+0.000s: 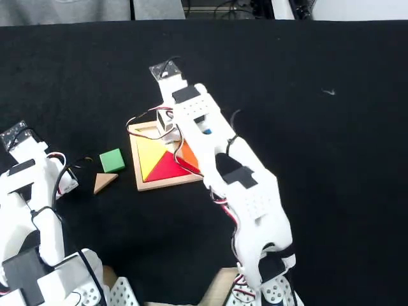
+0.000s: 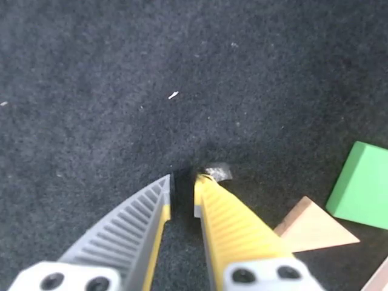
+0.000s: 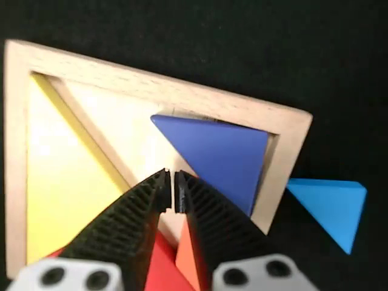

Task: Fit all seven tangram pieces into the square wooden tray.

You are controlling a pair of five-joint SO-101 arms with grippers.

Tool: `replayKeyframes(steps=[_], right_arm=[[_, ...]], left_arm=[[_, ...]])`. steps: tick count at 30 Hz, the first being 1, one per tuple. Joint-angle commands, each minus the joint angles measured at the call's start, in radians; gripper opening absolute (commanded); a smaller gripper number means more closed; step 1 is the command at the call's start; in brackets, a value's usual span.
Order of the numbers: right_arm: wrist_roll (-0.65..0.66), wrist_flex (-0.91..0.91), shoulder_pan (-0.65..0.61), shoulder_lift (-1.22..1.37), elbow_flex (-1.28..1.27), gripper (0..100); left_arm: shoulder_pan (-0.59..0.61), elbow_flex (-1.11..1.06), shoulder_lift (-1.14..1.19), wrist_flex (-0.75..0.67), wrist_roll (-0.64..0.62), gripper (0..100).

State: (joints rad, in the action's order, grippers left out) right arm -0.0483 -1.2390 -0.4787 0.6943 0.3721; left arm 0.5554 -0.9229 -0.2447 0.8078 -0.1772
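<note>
Fingertips of the right gripper [image 3: 170, 183] are pressed nearly together with nothing between them. They hang over the bare floor of the wooden tray [image 3: 182, 91], between the yellow triangle [image 3: 60, 182] and the dark blue triangle [image 3: 224, 157]. Both triangles lie inside the tray, as do a red piece [image 3: 160, 267] and an orange piece [image 3: 185, 260] under the gripper. A light blue triangle [image 3: 330, 203] lies on the black cloth [image 3: 182, 30] just outside the tray's rim. In the high view the right arm stretches from the near edge across the tray.

The left gripper [image 2: 183, 185] is closed and empty, low over the cloth at the table's left side. Near it, left of the tray, lie the green square [image 2: 361, 185] and the plain wooden triangle [image 2: 312, 227].
</note>
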Motion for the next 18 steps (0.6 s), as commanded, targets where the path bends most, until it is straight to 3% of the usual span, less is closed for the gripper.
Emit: replayKeyframes(steps=[1,9,18], right_arm=[[0.005,0.005,0.008,0.019,0.091,1.1],[0.005,-0.005,0.008,-0.019,0.087,1.1],[0.006,-0.183,0.066,-0.272,0.074,1.1]], left_arm=[[-0.015,0.005,-0.035,-0.012,0.006,8],[-0.015,0.005,-0.035,-0.012,0.006,8],[-0.025,0.010,-0.046,-0.008,0.009,8]])
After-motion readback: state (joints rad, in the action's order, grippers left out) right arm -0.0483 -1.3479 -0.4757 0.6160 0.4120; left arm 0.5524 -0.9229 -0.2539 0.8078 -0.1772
